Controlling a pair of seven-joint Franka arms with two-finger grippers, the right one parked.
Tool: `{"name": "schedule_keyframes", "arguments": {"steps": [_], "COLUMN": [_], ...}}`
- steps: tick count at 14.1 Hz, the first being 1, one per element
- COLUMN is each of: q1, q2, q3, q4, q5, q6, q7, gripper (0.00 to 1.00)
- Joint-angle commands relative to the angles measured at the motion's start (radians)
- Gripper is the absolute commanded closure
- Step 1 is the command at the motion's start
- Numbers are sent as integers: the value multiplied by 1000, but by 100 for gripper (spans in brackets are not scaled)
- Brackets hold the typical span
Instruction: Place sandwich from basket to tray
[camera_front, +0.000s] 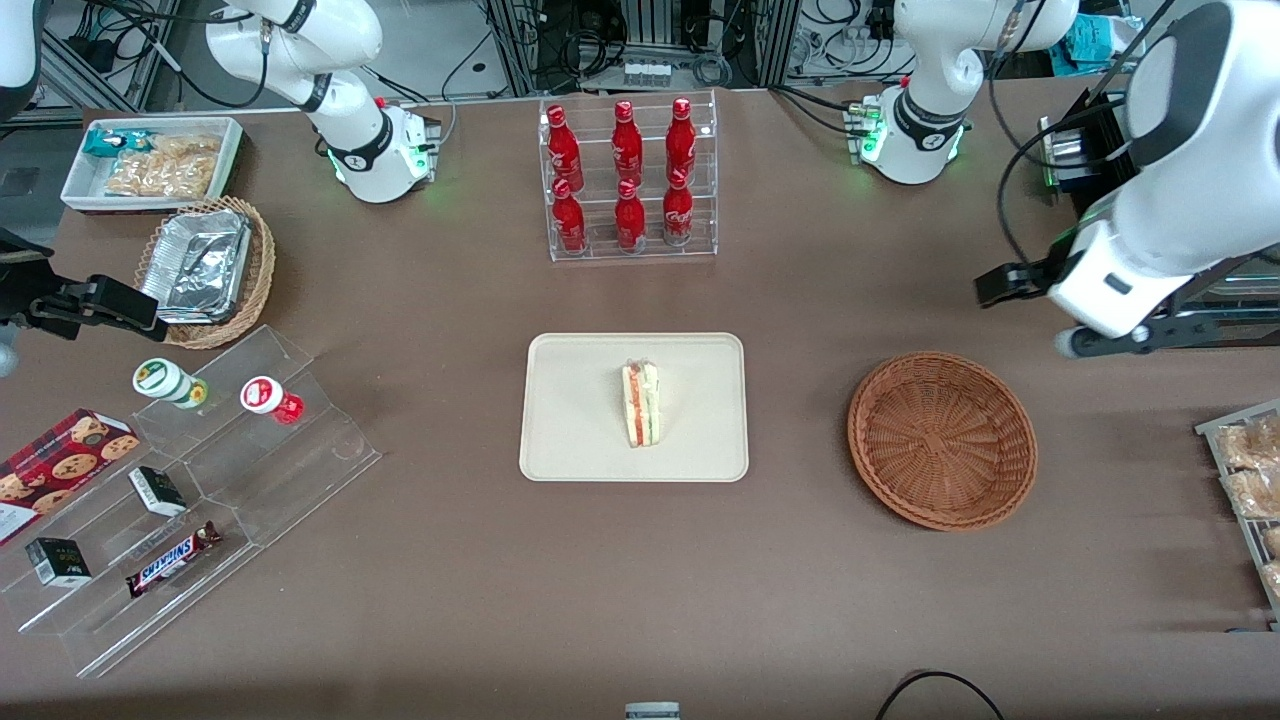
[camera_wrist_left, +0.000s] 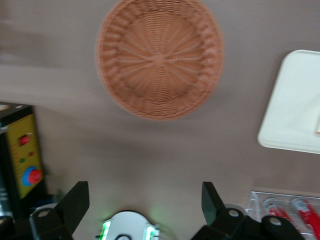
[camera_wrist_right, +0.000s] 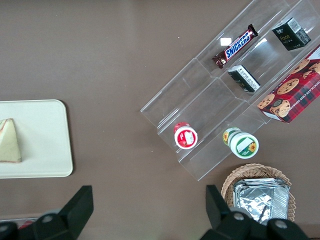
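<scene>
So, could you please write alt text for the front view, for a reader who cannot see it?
A wrapped sandwich lies on the cream tray at mid-table. The round wicker basket, toward the working arm's end, holds nothing. The left arm's gripper hangs open above the table, nearer to the camera than the basket.

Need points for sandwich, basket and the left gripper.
sandwich (camera_front: 641, 404): front view, middle of the wedge's filling edge, lying on the tray (camera_front: 580, 440).
basket (camera_front: 942, 438): front view, centre of its woven floor; nothing in it.
gripper (camera_wrist_left: 145, 200): left wrist view, midway between the open jaws, held above the table.
</scene>
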Motion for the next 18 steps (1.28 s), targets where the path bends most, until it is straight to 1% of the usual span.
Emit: {"name": "schedule_keyframes", "arguments": {"steps": [1,4,13,15,18], "q1": [61,116,122,124,122], "q2": [-42,-57,-65,-67,-97], "q3": [-12,-12,-14,-12,-14], "q4": [-31,-25,61,82,86], "q5": [26,21,3,-23,-14], "q6": [-9,-21,-10,-15,-15], "q7": [48,125,114,114,131], "gripper": [0,0,0,0,1]}}
